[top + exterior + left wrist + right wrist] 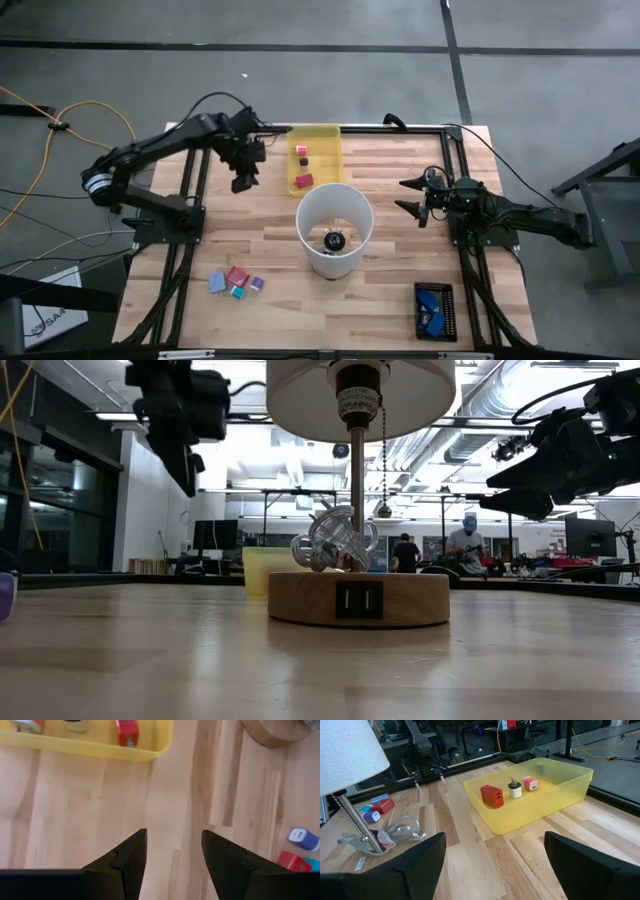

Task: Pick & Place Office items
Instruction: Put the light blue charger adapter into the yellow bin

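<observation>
Hovering just beside the tray's [322,130] outer long wall, our left tool [243,170] hung with its fingers partly spread and nothing between them. We counted three pieces already in the tray [302,165]; the loose cluster [237,282] lay on the surface well apart from it, past the lamp [334,228] on the left arm's side. We judged the left arm nearer. Our right tool [412,196], spread wide and empty, waited on the lamp's other side.

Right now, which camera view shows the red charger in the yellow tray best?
The right wrist view: the red charger stands unobstructed in the yellow tray. The high view shows a small red spot; the left wrist view crops it; the low view shows only the tray.
</observation>
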You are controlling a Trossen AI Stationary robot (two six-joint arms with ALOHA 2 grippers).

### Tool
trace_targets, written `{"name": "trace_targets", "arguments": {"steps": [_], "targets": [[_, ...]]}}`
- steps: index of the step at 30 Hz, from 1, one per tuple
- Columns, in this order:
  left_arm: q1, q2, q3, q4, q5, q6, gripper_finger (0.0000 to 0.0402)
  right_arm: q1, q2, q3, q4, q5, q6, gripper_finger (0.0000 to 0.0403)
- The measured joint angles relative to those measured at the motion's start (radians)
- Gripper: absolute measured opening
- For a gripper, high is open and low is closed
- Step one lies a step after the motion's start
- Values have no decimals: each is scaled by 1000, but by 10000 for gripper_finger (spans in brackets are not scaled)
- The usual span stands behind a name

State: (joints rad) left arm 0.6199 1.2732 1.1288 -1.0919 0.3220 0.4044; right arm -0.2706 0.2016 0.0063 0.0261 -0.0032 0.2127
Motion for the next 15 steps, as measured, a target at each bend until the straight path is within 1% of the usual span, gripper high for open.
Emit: {"name": "trace_targets", "arguments": {"steps": [4, 10, 15], "targets": [[-84, -37, -13, -7, -21, -60, 182, 0, 0, 0, 0, 0, 0, 325], [-217, -93, -39, -19, -98, -148, 181, 0, 0, 0, 0, 0, 0, 325], [-324, -137, -78, -19, -143, -243, 181, 0, 0, 0, 0, 0, 0, 325]]}}
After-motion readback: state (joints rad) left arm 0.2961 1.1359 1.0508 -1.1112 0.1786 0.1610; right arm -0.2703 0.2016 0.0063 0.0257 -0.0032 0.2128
